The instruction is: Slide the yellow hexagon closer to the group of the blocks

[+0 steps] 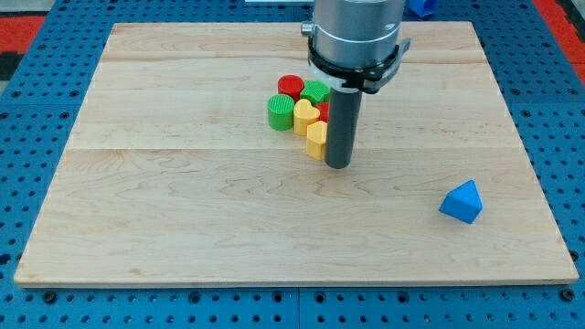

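The yellow hexagon (315,140) sits just below the yellow heart (304,116) and touches the cluster. The cluster also holds a red cylinder (291,86), a green star (315,90), a green cylinder (280,111) and a red star (324,111), which is mostly hidden behind the rod. My tip (337,164) rests on the board right against the hexagon's right side, slightly lower in the view.
A blue triangular block (462,201) lies alone at the view's lower right. The wooden board (183,201) rests on a blue pegboard. A blue object (422,6) shows beyond the board's top edge.
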Controlling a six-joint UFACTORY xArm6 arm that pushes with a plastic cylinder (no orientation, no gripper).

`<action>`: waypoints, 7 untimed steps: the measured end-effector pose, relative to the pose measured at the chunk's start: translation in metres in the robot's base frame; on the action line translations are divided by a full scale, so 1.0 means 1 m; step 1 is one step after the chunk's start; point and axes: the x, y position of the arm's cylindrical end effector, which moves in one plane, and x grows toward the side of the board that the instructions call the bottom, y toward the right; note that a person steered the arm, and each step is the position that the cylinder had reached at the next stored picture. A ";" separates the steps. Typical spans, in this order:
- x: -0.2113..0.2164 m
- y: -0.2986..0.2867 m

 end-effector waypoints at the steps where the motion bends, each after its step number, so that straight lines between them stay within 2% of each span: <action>1: 0.000 -0.043; 7: -0.020 -0.038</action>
